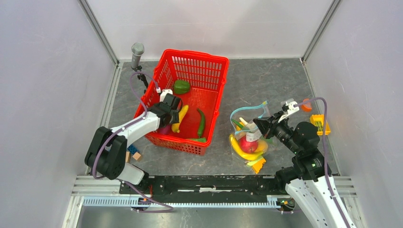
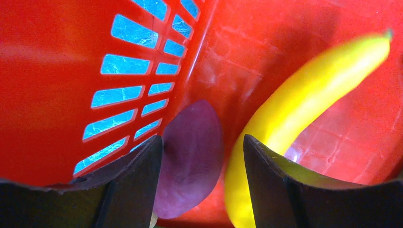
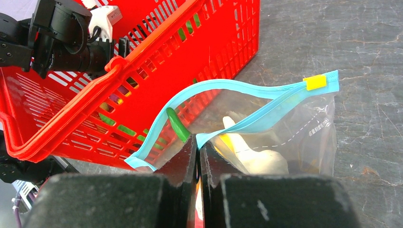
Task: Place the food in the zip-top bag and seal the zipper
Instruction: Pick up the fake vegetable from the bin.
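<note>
My left gripper (image 1: pixel 172 111) is down inside the red basket (image 1: pixel 216 59), open. In the left wrist view the gripper (image 2: pixel 204 164) has a purple eggplant (image 2: pixel 190 152) between its fingers, and a yellow banana (image 2: pixel 304 90) lies by the right finger. A round green pepper (image 1: pixel 181 87) and a long green pepper (image 1: pixel 201 122) also lie in the basket. My right gripper (image 1: pixel 259 124) is shut on the blue zipper (image 3: pixel 247 85) of the clear zip-top bag (image 3: pixel 309 137), holding its mouth open. The bag (image 1: pixel 249 137) holds a banana (image 1: pixel 241 152), a red apple (image 1: pixel 248 144) and a white mushroom (image 3: pixel 256 159).
A small yellow crate (image 1: pixel 320 123) and an orange piece (image 1: pixel 306 105) sit right of my right arm. Coloured blocks (image 1: pixel 133 152) lie by the left arm's base. A grey microphone on a stand (image 1: pixel 137 54) is at the back left. White walls enclose the table.
</note>
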Motion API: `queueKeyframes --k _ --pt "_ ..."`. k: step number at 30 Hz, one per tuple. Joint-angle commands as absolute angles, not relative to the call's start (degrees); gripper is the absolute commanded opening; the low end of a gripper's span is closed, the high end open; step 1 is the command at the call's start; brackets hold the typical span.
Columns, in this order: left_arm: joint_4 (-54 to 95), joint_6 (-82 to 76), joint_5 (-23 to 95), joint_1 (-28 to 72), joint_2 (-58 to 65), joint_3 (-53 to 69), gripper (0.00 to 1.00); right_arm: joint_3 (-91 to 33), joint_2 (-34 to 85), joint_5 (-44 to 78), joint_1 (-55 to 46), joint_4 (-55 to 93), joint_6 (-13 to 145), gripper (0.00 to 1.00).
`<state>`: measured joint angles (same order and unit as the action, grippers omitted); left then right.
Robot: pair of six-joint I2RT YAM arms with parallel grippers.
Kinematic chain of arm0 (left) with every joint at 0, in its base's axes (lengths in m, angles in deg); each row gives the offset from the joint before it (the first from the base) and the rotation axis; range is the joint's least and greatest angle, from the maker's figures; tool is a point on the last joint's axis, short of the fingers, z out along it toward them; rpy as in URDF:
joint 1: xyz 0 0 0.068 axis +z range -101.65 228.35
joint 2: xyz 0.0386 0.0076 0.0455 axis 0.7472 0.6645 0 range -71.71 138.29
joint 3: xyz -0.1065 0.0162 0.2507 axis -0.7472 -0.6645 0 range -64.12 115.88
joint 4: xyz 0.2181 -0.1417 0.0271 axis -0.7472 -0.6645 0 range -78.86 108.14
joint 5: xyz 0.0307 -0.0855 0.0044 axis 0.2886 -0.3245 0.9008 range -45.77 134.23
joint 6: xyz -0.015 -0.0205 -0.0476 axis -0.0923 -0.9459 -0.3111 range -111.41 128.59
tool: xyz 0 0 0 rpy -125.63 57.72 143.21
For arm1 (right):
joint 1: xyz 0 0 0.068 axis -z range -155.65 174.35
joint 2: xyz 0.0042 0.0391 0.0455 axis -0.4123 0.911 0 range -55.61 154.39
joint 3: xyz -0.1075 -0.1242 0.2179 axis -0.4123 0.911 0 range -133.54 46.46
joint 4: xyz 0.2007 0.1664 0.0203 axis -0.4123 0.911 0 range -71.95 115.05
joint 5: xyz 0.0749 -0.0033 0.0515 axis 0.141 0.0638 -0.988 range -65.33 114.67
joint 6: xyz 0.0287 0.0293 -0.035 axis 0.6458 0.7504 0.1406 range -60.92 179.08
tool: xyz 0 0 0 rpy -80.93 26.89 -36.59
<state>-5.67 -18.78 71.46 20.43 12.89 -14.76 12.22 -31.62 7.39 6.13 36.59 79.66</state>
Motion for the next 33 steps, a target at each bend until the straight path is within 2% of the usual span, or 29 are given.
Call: queueKeyframes --k 1,11,20,27,33 --pt "-3.6 -21.5 68.1 20.8 14.1 -16.9 0.69 12.5 -31.8 7.9 6.2 34.1 79.5 0.07" --pt "-1.5 -20.7 63.8 20.8 8.9 -18.8 0.32 13.4 -32.6 8.2 6.2 33.9 79.6 0.07" --pt "0.0 -20.5 63.6 20.8 2.2 -20.6 0.22 13.6 -32.9 8.8 6.2 34.2 79.4 0.07" --pt "-0.8 -20.5 60.5 20.8 -2.5 -20.0 0.20 13.5 -32.9 8.6 6.2 34.2 79.2 0.08" --pt "0.4 -22.2 52.9 20.8 -11.0 -17.6 0.20 12.9 -32.7 6.6 6.2 33.3 79.2 0.07"
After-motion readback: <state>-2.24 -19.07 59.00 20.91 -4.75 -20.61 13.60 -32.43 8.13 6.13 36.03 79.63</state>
